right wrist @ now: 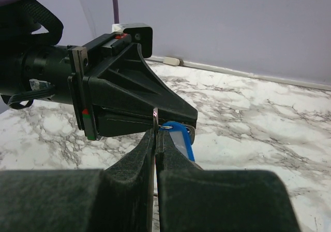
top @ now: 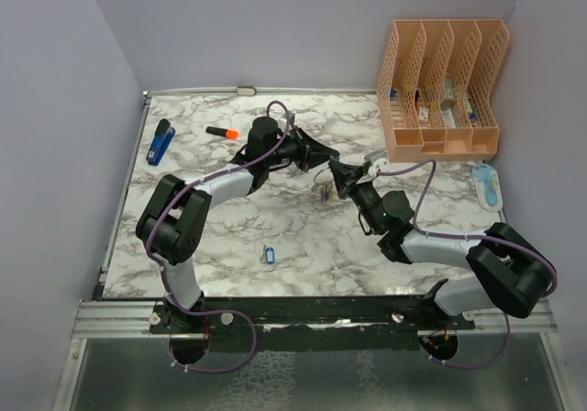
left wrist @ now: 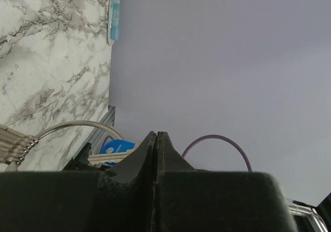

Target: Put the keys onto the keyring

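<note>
I see matt black plastic on the right gripper point(right wrist: 155, 134) and left gripper point(right wrist: 192, 124), a glossy blue plastic key tag point(right wrist: 182, 145), a thin shiny metal keyring point(right wrist: 168, 123), and a smooth, marble-patterned table point(right wrist: 248, 118).

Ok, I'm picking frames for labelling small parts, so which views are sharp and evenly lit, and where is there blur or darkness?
Top view: even soft light, faint shadows, sharp, though the keyring is tiny. Left wrist view: mostly blank wall, the left tool dark and soft. Right wrist view: blue key tag fairly crisp, the right tool a featureless black blur.
</note>
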Robot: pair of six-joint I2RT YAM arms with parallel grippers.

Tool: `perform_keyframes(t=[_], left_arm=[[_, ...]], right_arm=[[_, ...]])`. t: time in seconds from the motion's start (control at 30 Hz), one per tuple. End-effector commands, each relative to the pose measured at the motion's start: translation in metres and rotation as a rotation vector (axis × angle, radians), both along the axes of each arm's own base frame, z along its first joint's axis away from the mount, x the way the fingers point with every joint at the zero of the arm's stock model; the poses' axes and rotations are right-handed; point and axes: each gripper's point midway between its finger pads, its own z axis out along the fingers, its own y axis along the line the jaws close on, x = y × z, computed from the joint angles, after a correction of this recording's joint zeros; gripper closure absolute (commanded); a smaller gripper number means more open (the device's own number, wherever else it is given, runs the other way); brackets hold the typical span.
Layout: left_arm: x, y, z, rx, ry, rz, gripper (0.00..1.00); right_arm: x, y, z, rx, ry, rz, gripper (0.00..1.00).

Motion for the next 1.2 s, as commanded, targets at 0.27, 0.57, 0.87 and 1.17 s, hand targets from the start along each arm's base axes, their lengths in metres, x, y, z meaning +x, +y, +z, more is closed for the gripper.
perform_keyframes(t=[0.27, 0.57, 0.87, 1.17], left_arm=[[-0.022, -0.005, 0.041, -0.089, -0.064, -0.072, 1.00], [-0.023, -0.005, 0.042, -0.092, -0.068, -0.076, 1.00], [-0.022, -0.006, 0.039, -0.088, -0.074, -0.072, 1.00], [-0.012, -0.003, 0.025, -0.036, -0.086, -0.048, 1.00]], right_arm=[[0.005, -0.020, -0.010, 0.003, 0.000, -0.108, 0.99], [0.006, -0.023, -0.013, -0.021, 0.003, -0.125, 0.99], [0.006, -0.018, -0.009, -0.017, -0.012, -0.102, 0.99], [-0.012, -0.042, 0.017, -0.014, -0.045, -0.135, 0.99]])
